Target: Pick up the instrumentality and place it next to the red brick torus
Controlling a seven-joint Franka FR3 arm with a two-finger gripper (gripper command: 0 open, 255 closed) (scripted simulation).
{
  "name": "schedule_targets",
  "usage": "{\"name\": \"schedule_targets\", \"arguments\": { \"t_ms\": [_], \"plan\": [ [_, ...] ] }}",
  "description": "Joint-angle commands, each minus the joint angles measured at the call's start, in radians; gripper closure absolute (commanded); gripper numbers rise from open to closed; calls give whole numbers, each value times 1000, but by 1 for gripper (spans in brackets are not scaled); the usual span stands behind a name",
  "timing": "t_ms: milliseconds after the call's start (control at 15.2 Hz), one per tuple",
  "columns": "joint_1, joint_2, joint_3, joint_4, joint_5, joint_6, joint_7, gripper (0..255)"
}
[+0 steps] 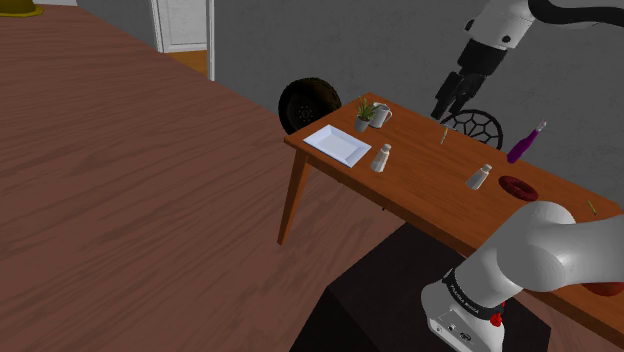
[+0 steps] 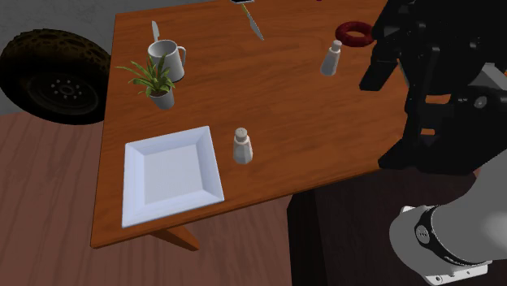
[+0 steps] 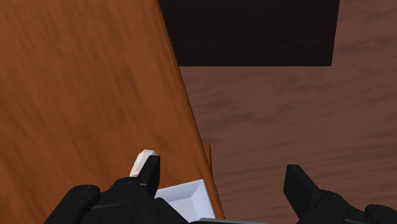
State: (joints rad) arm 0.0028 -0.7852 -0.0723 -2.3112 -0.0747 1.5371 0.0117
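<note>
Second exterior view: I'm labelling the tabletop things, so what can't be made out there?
Dark object at the top edge: cut off by the frame.
Thin grey sliver behind the white mug: too small to identify.
Brown wooden table: its right end is hidden behind the black gripper.
Dark red ring: its right rim meets the gripper's outline, possibly covered.

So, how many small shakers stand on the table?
2. The first shaker stands beside the white square plate; the second shaker stands near the dark red ring. The arm covers part of the table, so another may be hidden.
</note>
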Motion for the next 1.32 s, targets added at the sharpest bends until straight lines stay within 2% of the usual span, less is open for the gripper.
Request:
{"name": "schedule_targets", "arguments": {
  "t_ms": [0, 594, 1254],
  "plan": [
    [0, 0, 0, 0, 0, 0, 0, 0],
    [-38, 77, -108, -207, -68, 369, -63, 0],
    [-55, 346, -250, -285, -92, 813, -153, 0]
  ]
}}
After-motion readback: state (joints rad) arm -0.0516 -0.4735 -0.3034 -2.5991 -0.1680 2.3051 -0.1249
